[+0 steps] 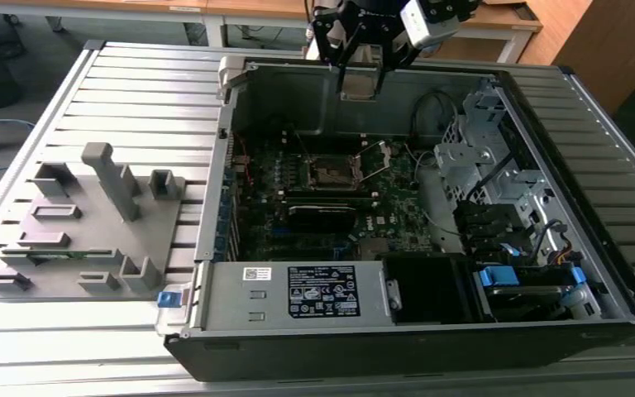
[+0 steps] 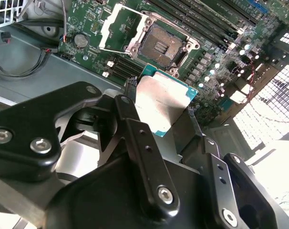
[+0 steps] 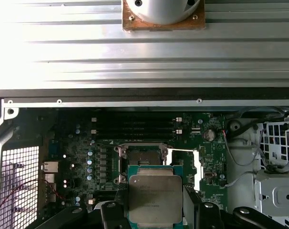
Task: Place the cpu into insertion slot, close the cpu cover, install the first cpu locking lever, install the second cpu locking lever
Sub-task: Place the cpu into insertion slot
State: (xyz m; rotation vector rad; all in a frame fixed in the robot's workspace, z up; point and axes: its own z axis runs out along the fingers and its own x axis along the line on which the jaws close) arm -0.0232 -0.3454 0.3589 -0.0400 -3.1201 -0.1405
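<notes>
My gripper [image 1: 360, 83] hangs above the back wall of the open computer case, shut on the cpu [image 1: 360, 86]. In both wrist views the cpu [image 2: 161, 102] [image 3: 155, 198] is a flat silver square on a green-edged board, pinched between the two black fingers [image 2: 129, 119]. Below it on the green motherboard, the insertion slot [image 1: 329, 174] [image 2: 161, 45] [image 3: 139, 155] lies uncovered and dark in its centre. The cpu cover [image 1: 375, 161] [image 2: 120, 26] [image 3: 185, 167], a silver frame, is swung open beside the slot. The cpu is well above the slot and touches nothing.
The case [image 1: 218, 165] lies open on a slatted metal table [image 1: 130, 91]. A power supply [image 1: 317, 289] sits at the near edge, and drive cages [image 1: 483, 165] with cables stand at the exterior view's right. A grey fixture plate [image 1: 86, 223] lies at that view's left.
</notes>
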